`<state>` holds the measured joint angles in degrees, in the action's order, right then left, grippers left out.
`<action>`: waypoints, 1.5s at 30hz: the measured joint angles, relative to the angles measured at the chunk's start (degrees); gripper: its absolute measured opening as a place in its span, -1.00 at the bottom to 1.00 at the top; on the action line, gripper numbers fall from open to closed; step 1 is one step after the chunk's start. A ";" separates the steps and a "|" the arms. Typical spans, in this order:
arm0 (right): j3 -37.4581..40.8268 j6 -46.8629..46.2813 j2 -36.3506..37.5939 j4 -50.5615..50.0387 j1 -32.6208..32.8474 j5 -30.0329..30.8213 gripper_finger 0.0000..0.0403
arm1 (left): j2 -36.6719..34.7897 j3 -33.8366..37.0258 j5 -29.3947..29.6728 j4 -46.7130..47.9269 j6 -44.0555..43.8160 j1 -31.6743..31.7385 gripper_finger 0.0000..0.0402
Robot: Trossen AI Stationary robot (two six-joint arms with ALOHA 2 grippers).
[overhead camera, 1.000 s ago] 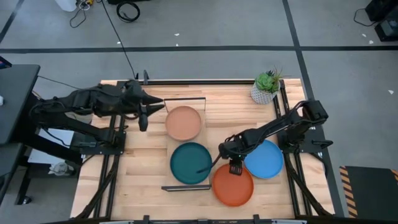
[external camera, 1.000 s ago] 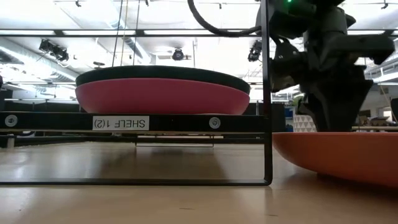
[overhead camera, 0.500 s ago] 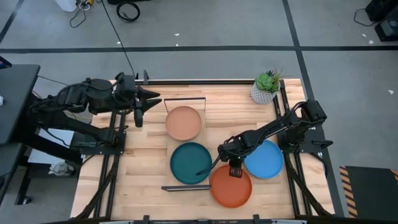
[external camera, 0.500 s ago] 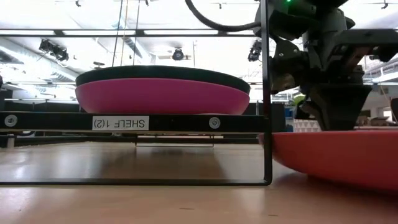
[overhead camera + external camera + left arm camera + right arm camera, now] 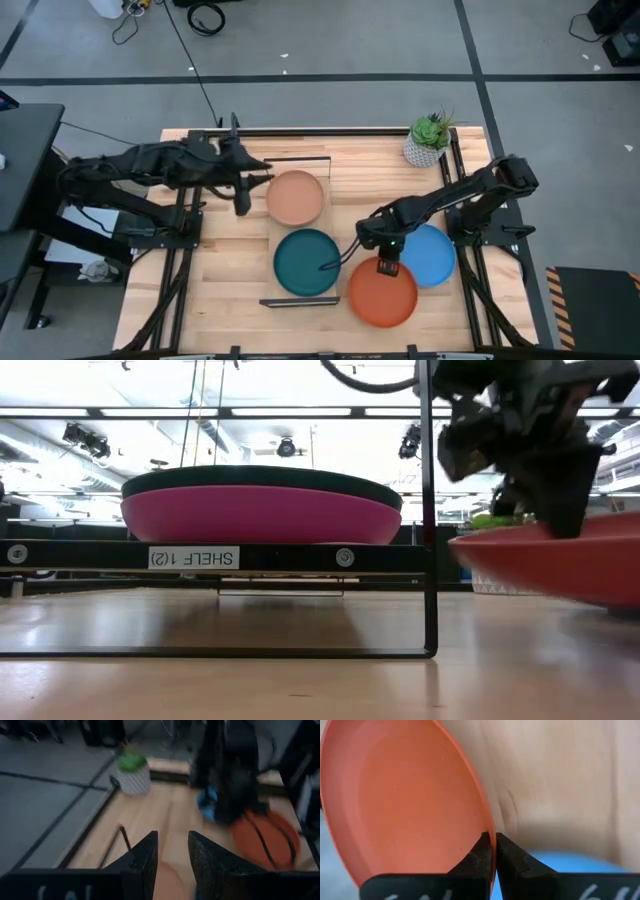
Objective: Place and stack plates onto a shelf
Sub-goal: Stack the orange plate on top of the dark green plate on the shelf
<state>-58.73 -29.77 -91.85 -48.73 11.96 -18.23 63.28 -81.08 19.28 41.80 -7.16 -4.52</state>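
The red-orange plate (image 5: 383,292) hangs over the table's near right part, and my right gripper (image 5: 388,262) is shut on it. A pale peach plate (image 5: 295,197) and a dark teal plate (image 5: 307,262) lie on the black-framed shelf (image 5: 250,556). In the low view the teal plate (image 5: 260,474) rests on top of a magenta plate (image 5: 260,515). A bright blue plate (image 5: 432,255) lies flat on the table, right of the red-orange one. My left gripper (image 5: 243,195) hovers open just left of the peach plate, with nothing between its fingers. My right gripper pinches the red-orange plate's rim (image 5: 490,827) on its far side, one finger (image 5: 480,855) inside the plate and the other outside. The fingers come from above, pointing down. The plate (image 5: 560,560) is lifted clear of the table, slightly tilted.
A potted plant (image 5: 428,140) stands at the table's far right corner. The shelf's black upright (image 5: 430,510) stands just left of the lifted plate in the low view. Bare wood lies between the shelf and the table's left edge.
My right gripper has risen with the red-orange plate, which has come off the table and shifted a little toward the right edge. My left gripper has swung a short way toward the peach plate.
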 joint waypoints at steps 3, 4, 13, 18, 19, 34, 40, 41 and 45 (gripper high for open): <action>-2.70 0.26 2.52 -6.78 -0.44 0.29 -0.92 | 1.46 0.07 -2.30 2.03 0.55 -0.75 -0.42; -3.56 0.43 3.42 -9.05 -0.66 0.32 -0.92 | 1.86 0.07 -2.56 2.67 0.80 -1.06 -0.42; -11.75 -3.80 9.57 -23.27 -4.16 3.39 -0.91 | 4.94 0.11 -2.95 4.91 5.94 -2.82 -0.42; -17.28 -9.12 9.97 -24.89 -6.59 6.98 -0.91 | 5.04 0.11 -3.05 7.06 6.39 -4.76 -0.42; -18.54 -10.32 9.65 -25.10 -7.08 7.97 -0.91 | 5.04 0.11 -3.05 7.39 6.39 -4.96 -0.42; -24.54 -18.18 -3.30 -6.64 -10.39 13.84 -0.91 | 4.79 0.11 2.98 7.84 -3.44 -5.04 -0.42; -24.54 -18.26 -7.33 1.87 -9.43 13.74 -0.91 | 4.91 0.11 2.99 7.95 -11.42 -5.09 -0.42; -24.54 -18.29 -7.83 2.65 -9.08 13.79 -0.91 | 4.96 0.11 3.00 7.98 -12.22 -5.09 -0.42; -24.54 -17.93 -9.71 5.78 -7.90 13.94 -0.91 | 4.97 0.11 2.99 8.02 -14.88 -5.08 -0.42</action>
<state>-83.26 -47.70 -101.57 -42.95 4.05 -4.29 68.25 -80.97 22.27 49.82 -22.05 -9.60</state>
